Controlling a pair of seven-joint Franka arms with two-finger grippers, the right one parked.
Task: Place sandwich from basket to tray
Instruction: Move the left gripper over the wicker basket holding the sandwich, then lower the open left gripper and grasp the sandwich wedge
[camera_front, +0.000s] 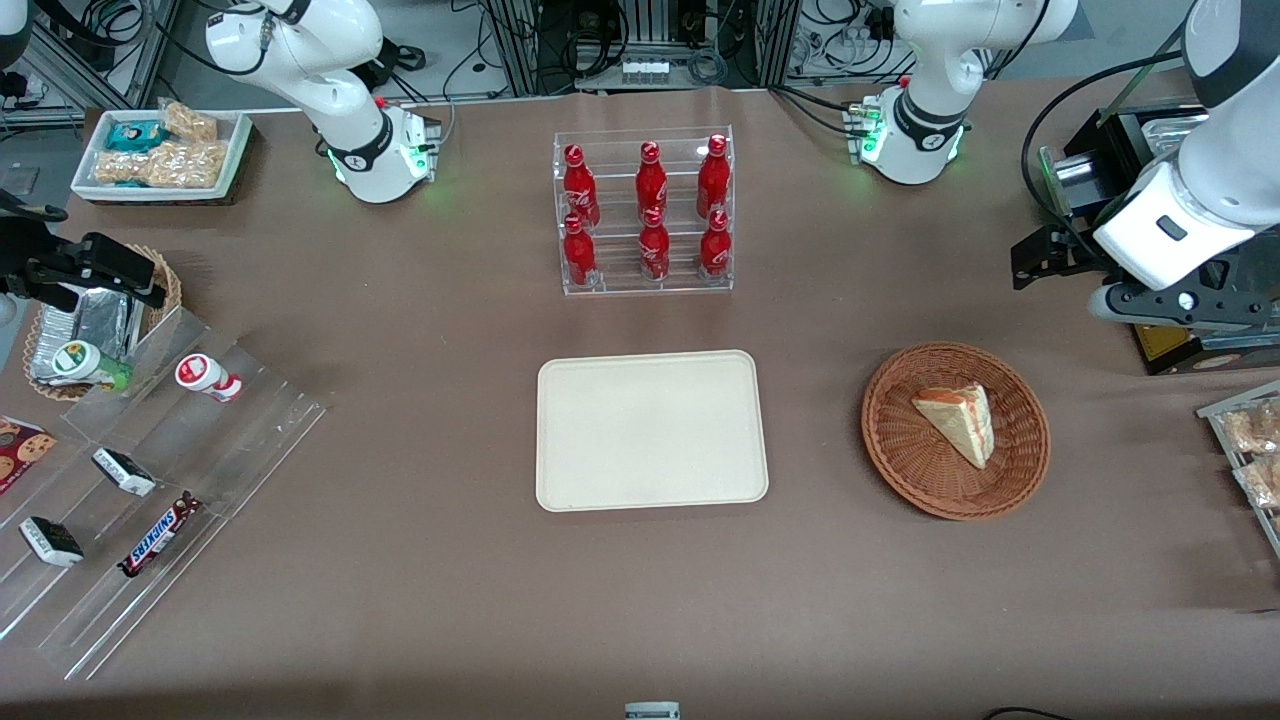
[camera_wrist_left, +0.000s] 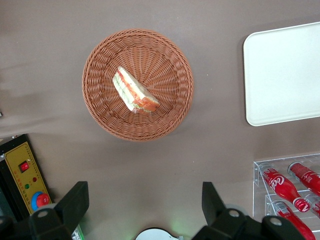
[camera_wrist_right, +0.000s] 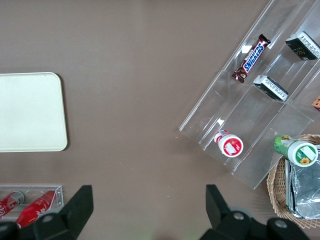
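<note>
The sandwich (camera_front: 958, 420) (camera_wrist_left: 134, 92), a pale bread wedge with red-orange and green filling, lies in the round reddish-brown wicker basket (camera_front: 900, 470) (camera_wrist_left: 165, 125). The cream tray (camera_front: 650, 430) (camera_wrist_left: 285, 75) (camera_wrist_right: 30, 110) lies bare at the table's middle, beside the basket toward the parked arm's end. My gripper (camera_front: 1040, 258) (camera_wrist_left: 144, 200) hangs high above the table, farther from the front camera than the basket and toward the working arm's end. It is open, with nothing between its fingers.
A clear rack of red cola bottles (camera_front: 645, 215) (camera_wrist_left: 290, 185) stands farther back than the tray. A black control box (camera_wrist_left: 25, 180) sits beneath my arm. Snack packs (camera_front: 1250, 440) lie at the working arm's end. A stepped acrylic shelf (camera_front: 150, 480) with candy lies at the parked arm's end.
</note>
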